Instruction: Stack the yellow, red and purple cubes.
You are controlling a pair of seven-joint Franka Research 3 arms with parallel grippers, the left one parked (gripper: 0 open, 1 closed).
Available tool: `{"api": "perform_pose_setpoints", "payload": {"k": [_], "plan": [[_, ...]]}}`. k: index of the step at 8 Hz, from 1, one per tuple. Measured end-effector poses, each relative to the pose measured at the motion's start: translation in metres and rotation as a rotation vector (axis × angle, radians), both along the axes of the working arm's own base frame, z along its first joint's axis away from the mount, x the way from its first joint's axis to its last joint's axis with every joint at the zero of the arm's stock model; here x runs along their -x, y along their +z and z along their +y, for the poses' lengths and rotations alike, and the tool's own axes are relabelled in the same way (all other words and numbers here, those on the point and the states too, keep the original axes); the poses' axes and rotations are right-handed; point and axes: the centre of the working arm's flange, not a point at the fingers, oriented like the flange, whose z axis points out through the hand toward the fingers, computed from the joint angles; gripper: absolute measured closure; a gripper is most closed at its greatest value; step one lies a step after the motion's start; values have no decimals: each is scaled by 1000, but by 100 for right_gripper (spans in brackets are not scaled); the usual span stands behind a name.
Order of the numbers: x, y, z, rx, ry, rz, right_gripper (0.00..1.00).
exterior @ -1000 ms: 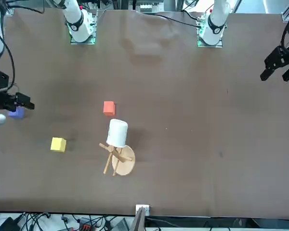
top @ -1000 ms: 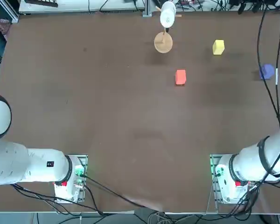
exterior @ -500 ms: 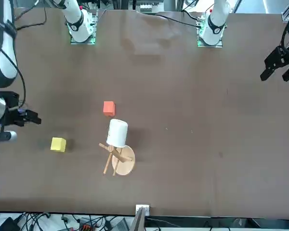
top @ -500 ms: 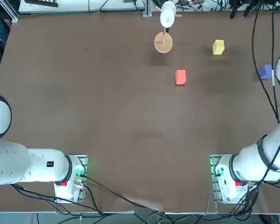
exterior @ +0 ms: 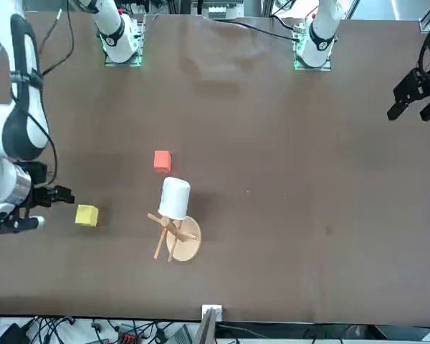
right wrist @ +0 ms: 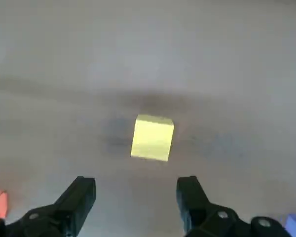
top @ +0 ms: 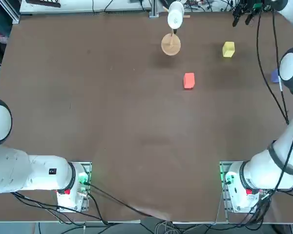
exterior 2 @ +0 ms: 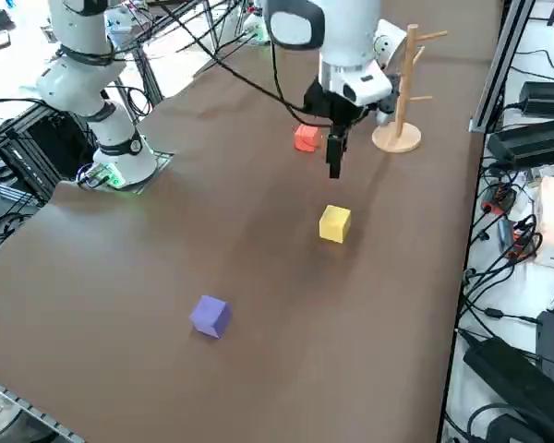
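The yellow cube (top: 228, 49) (exterior: 87, 215) (exterior 2: 334, 223) lies on the brown table toward its far right. In the right wrist view the yellow cube (right wrist: 152, 138) sits just beyond the open, empty fingers. My right gripper (exterior: 46, 209) (exterior 2: 335, 159) (right wrist: 134, 190) hangs well above the table, close to this cube and apart from it. The red cube (top: 188, 80) (exterior: 162, 160) (exterior 2: 306, 137) rests nearer the table's middle. The purple cube (exterior 2: 210, 316) lies near the right edge, mostly hidden by my arm in the top view (top: 274, 76).
A round wooden stand (top: 171, 44) (exterior: 180, 242) (exterior 2: 397, 138) with a white cup hanging on it stands at the far side, left of the yellow cube. Cables trail along the table's far edge and right side.
My right arm has moved down and slightly sideways, bringing the gripper close to the yellow cube. The fingers stayed open. No cube moved.
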Motion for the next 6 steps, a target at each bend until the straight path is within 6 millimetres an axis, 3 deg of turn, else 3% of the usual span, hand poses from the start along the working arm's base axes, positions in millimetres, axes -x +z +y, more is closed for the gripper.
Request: {"api": "perform_pose_setpoints", "payload": {"k": [3, 6], "plan": [[-8, -51, -1, 4, -8, -65, 0], [-3, -80, -1, 5, -11, -72, 0]]}}
